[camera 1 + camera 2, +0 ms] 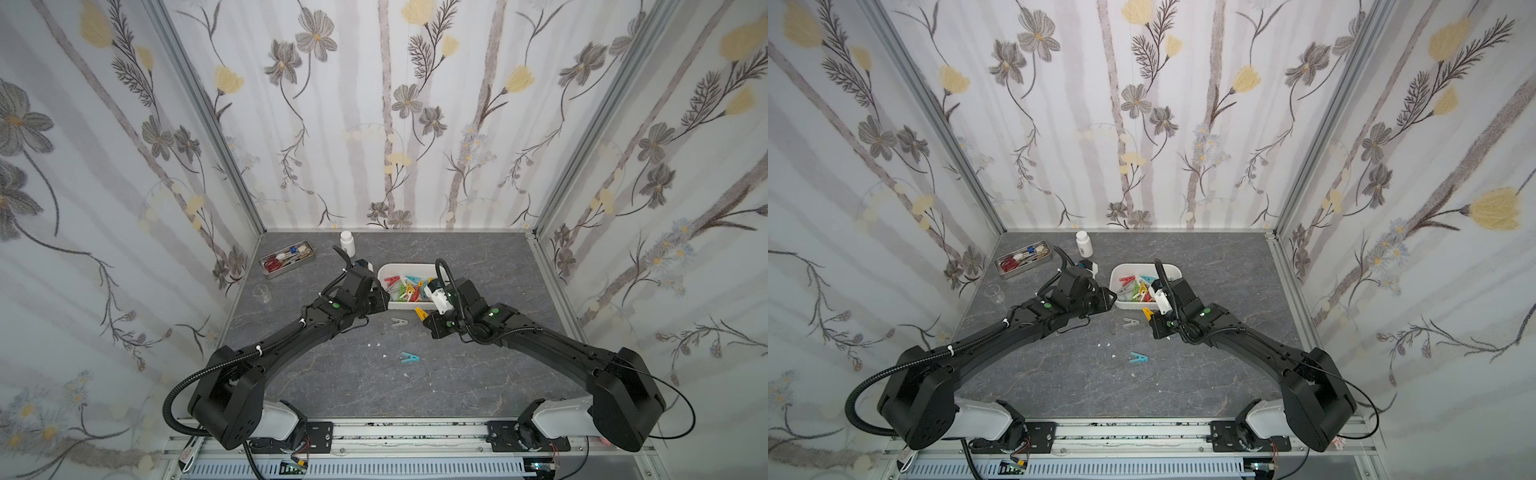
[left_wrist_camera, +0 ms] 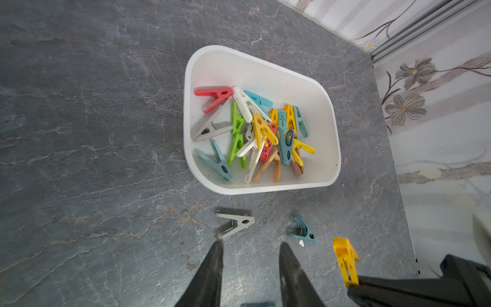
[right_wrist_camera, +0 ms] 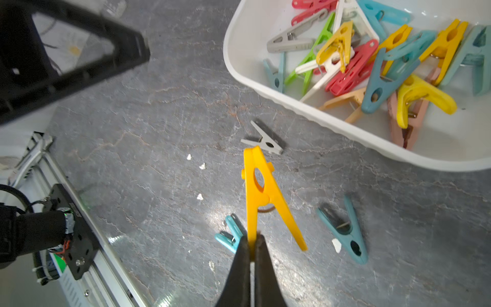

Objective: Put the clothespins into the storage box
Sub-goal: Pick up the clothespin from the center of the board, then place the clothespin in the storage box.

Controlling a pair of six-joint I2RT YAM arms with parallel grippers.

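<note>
The right gripper [image 3: 252,239] pinches a yellow clothespin [image 3: 259,186] by one leg and, I judge, must next carry it over the storage box [image 3: 446,141] just ahead and release, while the left gripper [image 2: 252,242] hangs part-open and empty.

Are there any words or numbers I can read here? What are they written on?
No text can be read in any view.
On the black plate by the rail: a tiny mark, too blurred to read.
On the white bottle: no label shows.
On the clothespins in the storage box: no lettering shows.
</note>
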